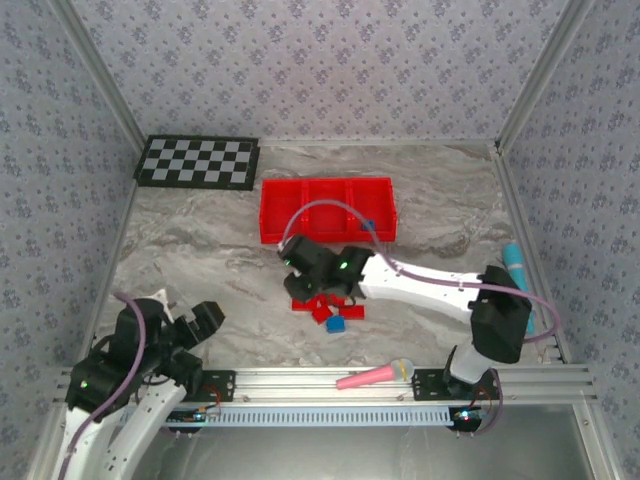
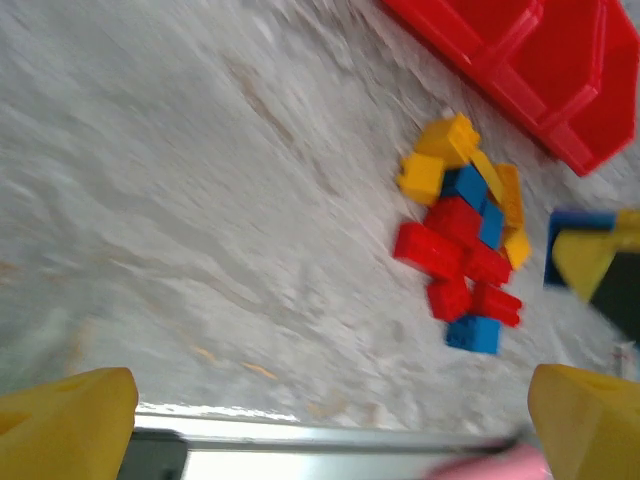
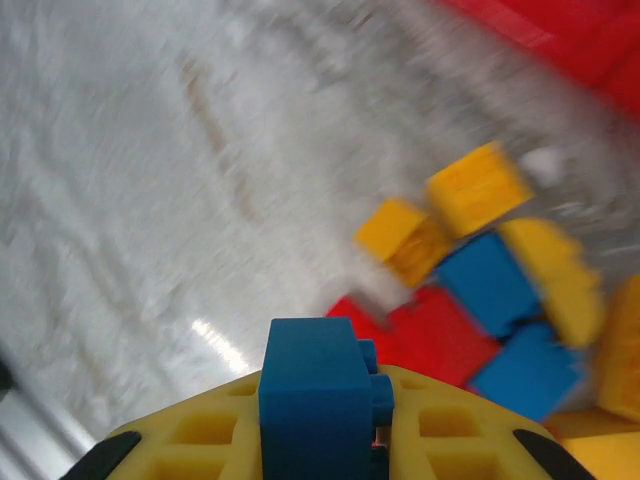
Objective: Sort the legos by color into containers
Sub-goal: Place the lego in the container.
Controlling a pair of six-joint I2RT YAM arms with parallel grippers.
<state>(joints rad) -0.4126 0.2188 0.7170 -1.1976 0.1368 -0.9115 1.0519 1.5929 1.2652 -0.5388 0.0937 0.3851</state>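
Right gripper [image 3: 330, 445]: jaws drawn narrow, clamped on 1 blue brick [image 3: 312, 385]. The brick sits upright between the 2 yellow fingers [image 3: 440, 440], studs facing the right-hand finger, and its top stands proud of the pads. No other brick touches the fingers.

Remaining legos [image 3: 500, 280]: 1 loose pile on the table, just ahead of the right gripper and off to its right. Red, blue and orange-yellow bricks lie mixed and touching one another. In the top view the right gripper [image 1: 300, 262] hangs over the far edge of this pile [image 1: 325, 305]. Despite the motion blur, it is clear that the held brick clears the pile.

Red tray [image 1: 320, 236]: beyond the right gripper, near it but apart. Its 3 compartments run side by side.

Left gripper [image 2: 325, 430]: jaws spread wide, holding nothing and touching nothing. It hangs high at the near left of the table [image 1: 205, 320], well apart from the work. From its own camera the pile [image 2: 465, 245] lies ahead and to the right, with the tray [image 2: 530, 60] farther off in the same direction.
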